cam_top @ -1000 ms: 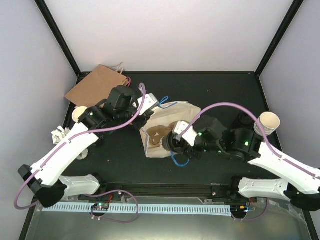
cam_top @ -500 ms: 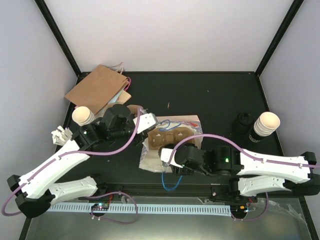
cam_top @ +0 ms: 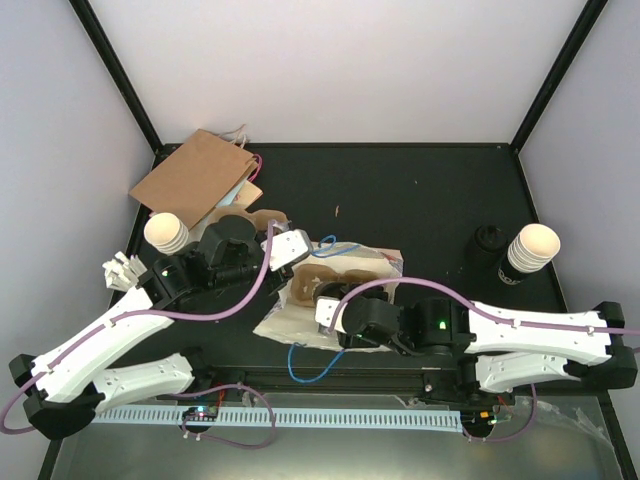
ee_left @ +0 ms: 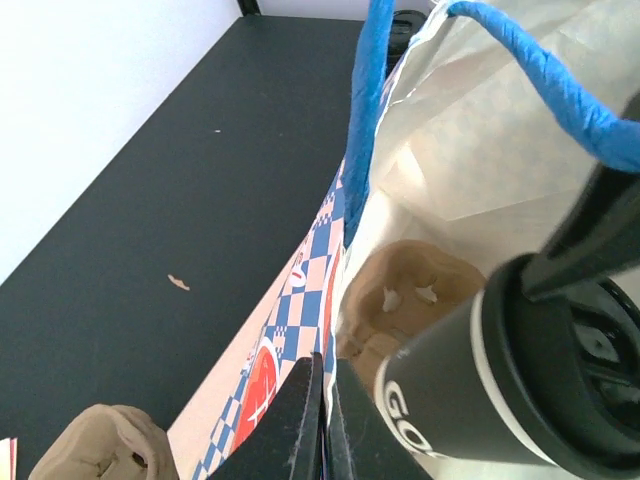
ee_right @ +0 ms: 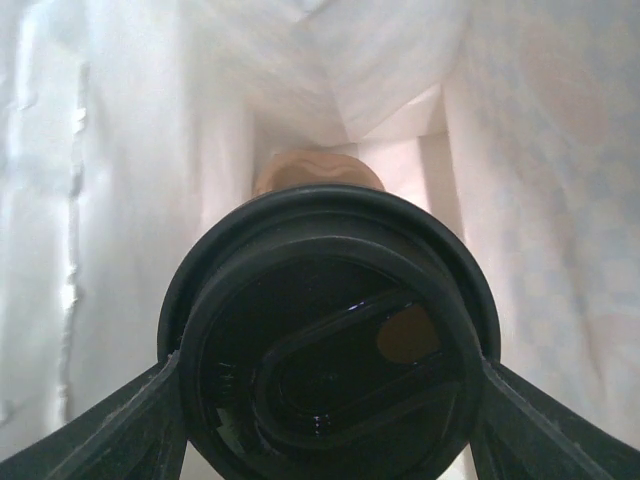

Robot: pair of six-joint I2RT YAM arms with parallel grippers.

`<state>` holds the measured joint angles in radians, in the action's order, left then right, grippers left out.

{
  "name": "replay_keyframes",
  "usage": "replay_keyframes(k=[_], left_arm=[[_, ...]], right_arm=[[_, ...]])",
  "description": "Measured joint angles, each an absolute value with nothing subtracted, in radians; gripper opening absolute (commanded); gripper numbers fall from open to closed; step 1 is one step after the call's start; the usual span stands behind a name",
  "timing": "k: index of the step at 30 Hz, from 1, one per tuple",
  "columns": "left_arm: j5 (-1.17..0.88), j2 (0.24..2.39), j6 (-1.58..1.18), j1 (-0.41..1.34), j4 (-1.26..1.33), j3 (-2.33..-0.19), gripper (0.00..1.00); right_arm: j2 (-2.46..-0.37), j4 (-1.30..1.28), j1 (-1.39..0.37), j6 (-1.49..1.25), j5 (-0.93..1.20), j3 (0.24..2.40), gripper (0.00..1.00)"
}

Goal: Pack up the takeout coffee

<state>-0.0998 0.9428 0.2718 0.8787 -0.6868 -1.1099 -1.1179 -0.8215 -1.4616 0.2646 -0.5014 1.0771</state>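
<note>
Black-lidded coffee cup (ee_left: pixel 470 385) could tip and spill, or bump the brown tray (ee_left: pixel 415 290) deep in the checked paper bag (ee_left: pixel 305 300).
Right gripper (ee_right: pixel 327 370) hugs the cup's sides with its fingers (ee_right: pixel 110 425), open just as wide as the cup, at the bag's mouth. Farther on, left gripper (ee_left: pixel 322 378) pinches the bag's edge tight; if it slips, the mouth shuts.

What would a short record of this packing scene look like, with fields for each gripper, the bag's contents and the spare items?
left gripper: pinched on the rim of the checked bag
right gripper: closed on the lidded cup, inside the bag
bag contents: brown pulp carrier beyond the cup
spare items: stacked paper cups far right, brown paper bag far left
</note>
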Motion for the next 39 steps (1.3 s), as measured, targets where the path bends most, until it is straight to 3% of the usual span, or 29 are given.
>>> replay_keyframes(k=[18,31,39], left_arm=[[-0.049,0.951,0.249,0.879,-0.672,-1.113,0.01],[-0.188,0.922,0.250,0.886,-0.675,-1.107,0.02],[-0.204,0.915,0.249,0.892,-0.684,-1.088,0.02]], right_arm=[[-1.163,-0.830,-1.553,0.217,-0.353,0.987,0.57],[-1.192,-0.838,-1.570,0.181,-0.554,0.987,0.59],[-1.243,-0.836,-1.570,0.181,-0.568,0.980,0.59]])
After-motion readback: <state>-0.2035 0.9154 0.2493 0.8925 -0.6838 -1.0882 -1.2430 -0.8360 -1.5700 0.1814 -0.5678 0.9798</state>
